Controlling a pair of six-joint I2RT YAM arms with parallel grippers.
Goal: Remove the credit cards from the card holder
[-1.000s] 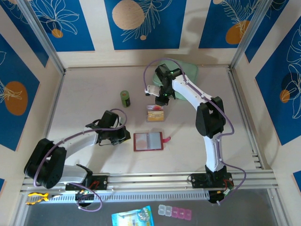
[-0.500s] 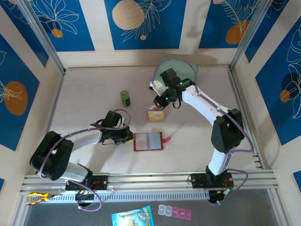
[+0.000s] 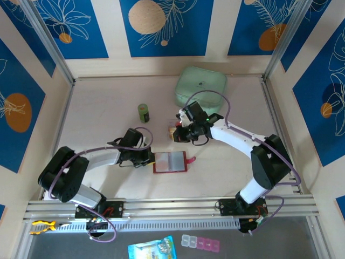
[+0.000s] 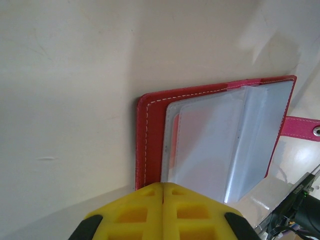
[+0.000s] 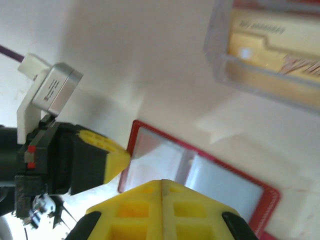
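The card holder [image 3: 170, 162] lies open on the table, red with pale clear pockets [image 4: 225, 142] and a strap [image 4: 301, 125] on its right. My left gripper [image 3: 147, 158] is shut, its yellow tips [image 4: 163, 185] at the holder's left edge [image 4: 149, 140], most likely gripping it. My right gripper [image 3: 179, 137] is shut too and hangs just beyond the holder's far edge [image 5: 200, 172]; from it I see the left gripper [image 5: 122, 156]. The credit cards [image 5: 272, 42], yellowish, lie in a clear plastic box [image 5: 225, 60] behind the holder, partly hidden under the right arm [image 3: 172, 131].
A mint-green case [image 3: 200, 86] sits at the back of the table. A small green bottle [image 3: 143, 112] stands left of the cards. Walls enclose the table on three sides, and a rail [image 3: 172, 206] runs along the near edge.
The right arm swung from the green case down toward the cards and holder, and its jaws closed. The left gripper slid right to the holder's left edge.
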